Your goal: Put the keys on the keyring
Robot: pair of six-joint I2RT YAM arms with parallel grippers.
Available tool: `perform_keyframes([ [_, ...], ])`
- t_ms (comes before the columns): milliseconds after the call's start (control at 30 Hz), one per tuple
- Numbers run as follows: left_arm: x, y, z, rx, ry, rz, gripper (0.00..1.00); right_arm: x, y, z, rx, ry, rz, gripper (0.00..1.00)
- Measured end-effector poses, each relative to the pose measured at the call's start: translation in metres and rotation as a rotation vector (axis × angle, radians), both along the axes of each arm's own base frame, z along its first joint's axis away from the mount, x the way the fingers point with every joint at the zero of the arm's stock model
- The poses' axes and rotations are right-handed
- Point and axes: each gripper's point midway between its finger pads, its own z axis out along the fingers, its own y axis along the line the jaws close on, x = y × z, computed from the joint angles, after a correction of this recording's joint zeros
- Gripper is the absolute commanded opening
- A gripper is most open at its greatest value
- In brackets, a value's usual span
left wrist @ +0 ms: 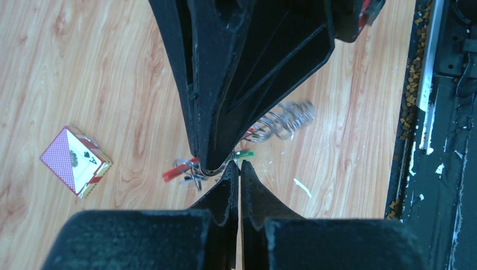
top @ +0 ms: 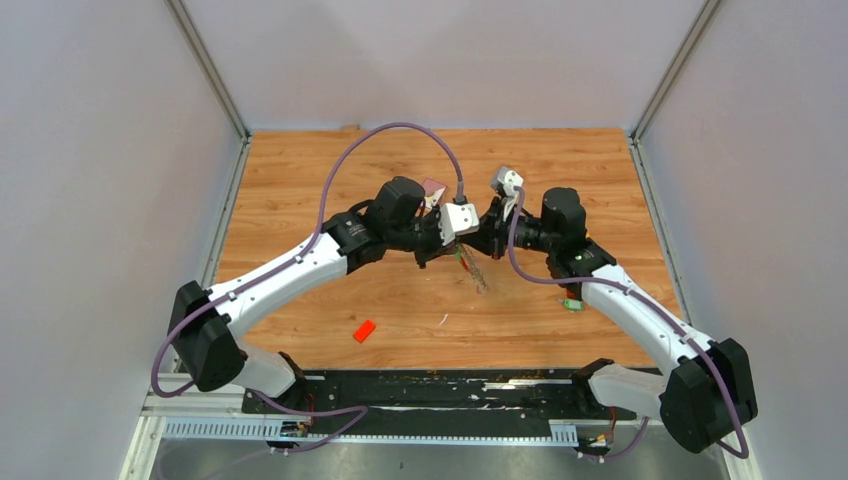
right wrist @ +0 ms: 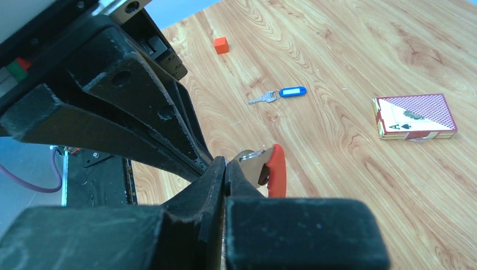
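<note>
The keyring (top: 470,268) hangs between my two grippers above the table's middle. In the left wrist view its red strap (left wrist: 177,170), a thin metal ring (left wrist: 214,172), a green tag (left wrist: 245,153) and a wire coil (left wrist: 284,121) show. My left gripper (left wrist: 239,166) is shut, its tips on the ring. My right gripper (right wrist: 225,163) is shut on the bunch beside the red strap (right wrist: 275,169). A blue-tagged key (right wrist: 281,93) lies on the table. A green-tagged key (top: 572,304) lies by the right arm. The black-tagged key is out of view.
A playing-card box (left wrist: 76,160) lies on the wood behind the left arm (top: 433,187). A small orange-red block (top: 364,331) lies near the front. The black base rail (top: 430,385) runs along the near edge. Grey walls enclose the table.
</note>
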Motion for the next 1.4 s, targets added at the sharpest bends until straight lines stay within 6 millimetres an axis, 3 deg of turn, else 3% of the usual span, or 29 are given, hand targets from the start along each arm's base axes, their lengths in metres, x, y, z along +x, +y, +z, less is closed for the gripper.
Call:
perform_keyframes([
  [467, 0.001, -0.008, 0.009, -0.049, -0.006, -0.007, 0.07, 0.006, -0.005, 0.003, 0.015, 0.007, -0.020, 0.00],
  [833, 0.001, 0.007, 0.031, -0.072, -0.115, 0.012, 0.07, 0.000, -0.006, 0.022, 0.054, -0.081, 0.041, 0.00],
  [1400, 0.007, 0.011, 0.031, -0.036, -0.172, 0.015, 0.00, -0.001, -0.006, 0.023, 0.048, -0.116, 0.066, 0.00],
])
